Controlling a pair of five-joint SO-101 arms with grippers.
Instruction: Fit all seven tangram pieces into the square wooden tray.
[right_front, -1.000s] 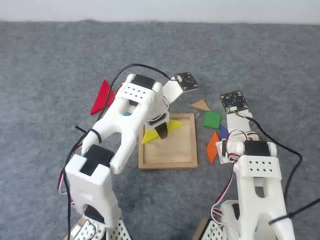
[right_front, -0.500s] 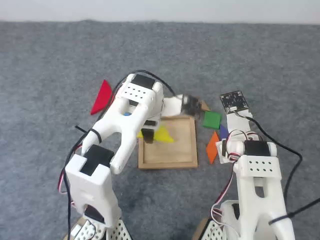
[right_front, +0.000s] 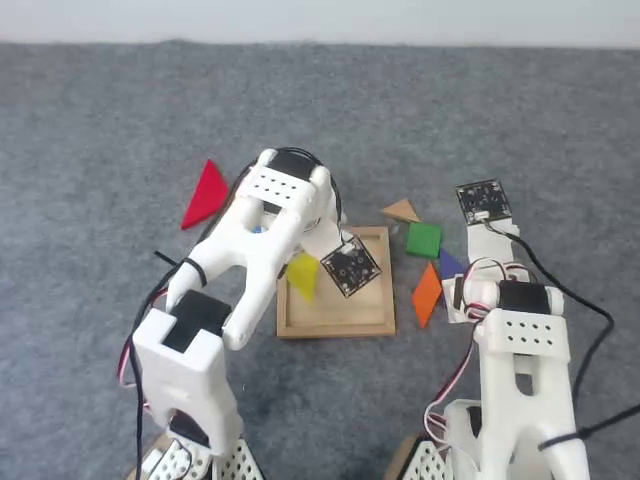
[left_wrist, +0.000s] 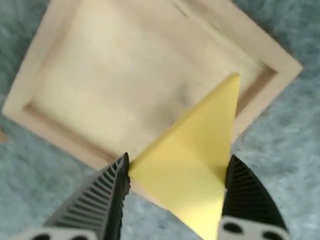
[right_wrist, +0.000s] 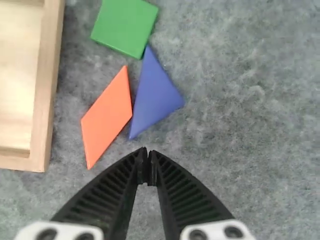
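I see my left gripper clamped on the yellow triangle, held over the wooden tray's left rim. My right gripper is closed on nothing, above the table beside the orange parallelogram and blue triangle, right of the tray.

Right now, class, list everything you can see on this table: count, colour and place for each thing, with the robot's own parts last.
tray: one, pale wood, between the two arms.
yellow triangle: one, yellow, held over the tray's edge.
red triangle: one, red, on the carpet, apart from the tray on the left arm's side.
small triangle: one, tan, by the tray's far corner.
square: one, green, beside the tray.
blue triangle: one, blue, next to the square.
orange piece: one, orange, between tray and blue triangle.
carpet: one, grey, under everything.
left pincer: black, gripping the yellow triangle.
right pincer: black, shut, near the orange piece.
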